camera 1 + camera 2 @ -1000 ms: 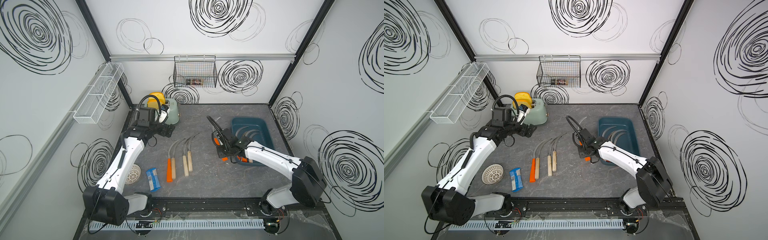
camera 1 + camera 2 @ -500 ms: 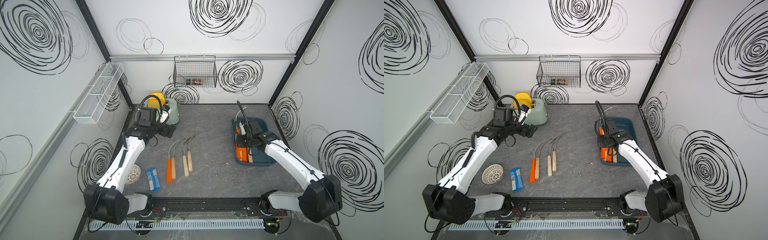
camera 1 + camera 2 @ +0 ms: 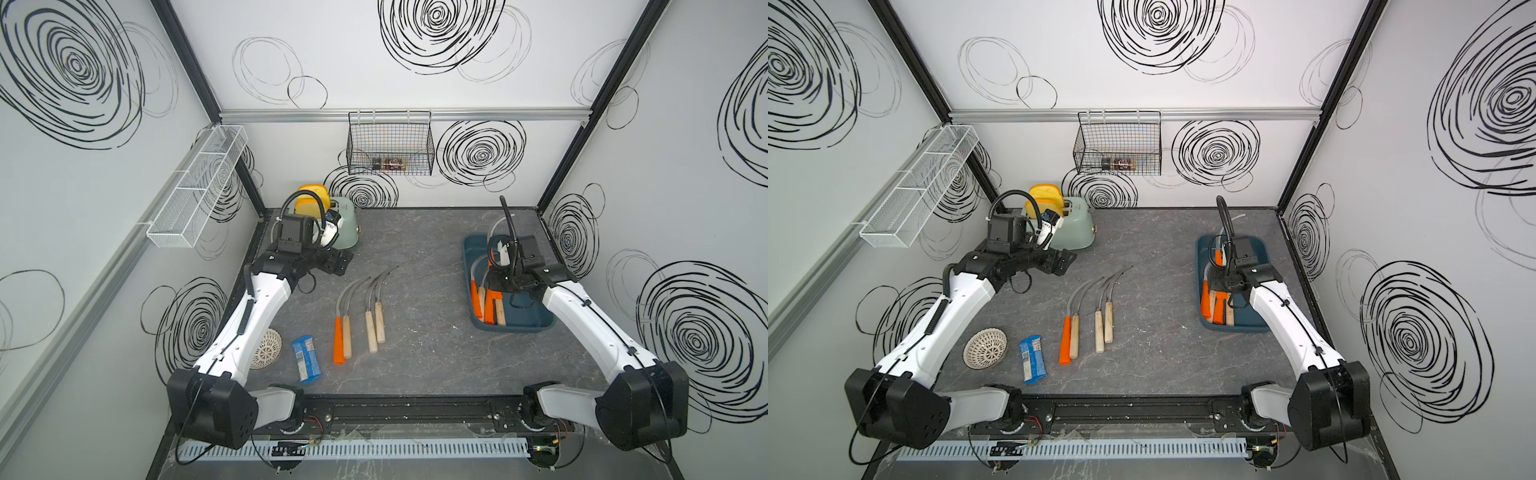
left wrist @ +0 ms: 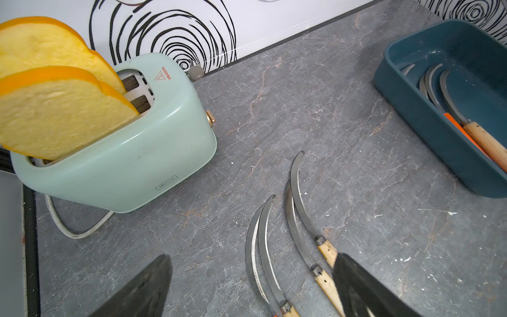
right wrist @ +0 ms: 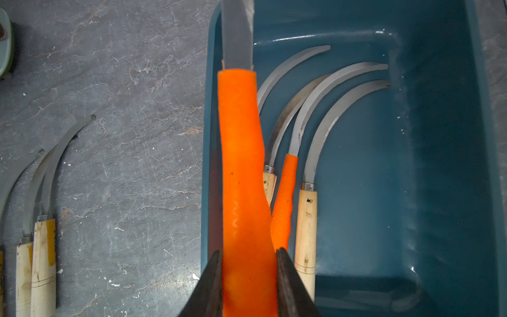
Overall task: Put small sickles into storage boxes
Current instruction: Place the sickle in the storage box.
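The right gripper (image 5: 248, 256) is nearly closed, pinching the orange handle of a sickle (image 5: 240, 153) above the blue tub (image 5: 439, 192), which sits at 3 o'clock on the table (image 3: 415, 257). The handle hangs inside the tub's 9 o'clock wall, with the blade running along that rim. Released here, the sickle would likely strike the rim and tip out onto the table, or land crosswise on the four sickles (image 5: 306, 219) lying inside. Its hooked tip could also snag those blades and drag them as the arm pulls away. The left gripper (image 4: 252, 259) hovers wide open and empty at 10 o'clock, beside the toaster (image 4: 123, 153). Four more sickles (image 3: 368, 328) lie near the centre, where a careless sweep could scatter them.
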`<state>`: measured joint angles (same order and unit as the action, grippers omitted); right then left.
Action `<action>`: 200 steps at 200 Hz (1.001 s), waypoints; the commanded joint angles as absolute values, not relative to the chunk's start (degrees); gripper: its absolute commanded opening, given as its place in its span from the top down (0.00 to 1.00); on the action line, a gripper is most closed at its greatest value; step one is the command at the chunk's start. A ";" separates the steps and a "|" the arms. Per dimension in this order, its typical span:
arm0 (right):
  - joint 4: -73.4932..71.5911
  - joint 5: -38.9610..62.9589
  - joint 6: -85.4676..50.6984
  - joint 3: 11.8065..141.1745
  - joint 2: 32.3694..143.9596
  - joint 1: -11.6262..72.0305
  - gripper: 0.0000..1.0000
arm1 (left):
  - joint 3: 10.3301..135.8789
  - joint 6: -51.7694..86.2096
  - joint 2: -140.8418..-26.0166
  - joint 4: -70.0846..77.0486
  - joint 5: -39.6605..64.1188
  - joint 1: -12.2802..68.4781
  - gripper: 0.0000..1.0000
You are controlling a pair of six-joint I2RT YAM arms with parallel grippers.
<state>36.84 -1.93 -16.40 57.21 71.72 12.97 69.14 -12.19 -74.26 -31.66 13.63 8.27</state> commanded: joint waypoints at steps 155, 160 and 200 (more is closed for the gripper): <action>35.17 -1.10 -17.42 51.85 78.14 8.45 1.00 | 67.18 -14.43 -72.60 -29.70 18.02 8.90 0.04; 34.98 -0.91 -17.49 51.81 78.47 8.37 1.00 | 67.07 -14.42 -72.55 -29.72 18.10 8.95 0.04; 33.38 0.89 -18.19 50.54 80.73 8.34 1.00 | 66.62 -14.57 -72.16 -29.62 18.28 8.96 0.04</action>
<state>35.24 -0.49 -17.78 51.57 79.81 8.56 67.29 -13.69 -73.63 -31.53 16.97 8.62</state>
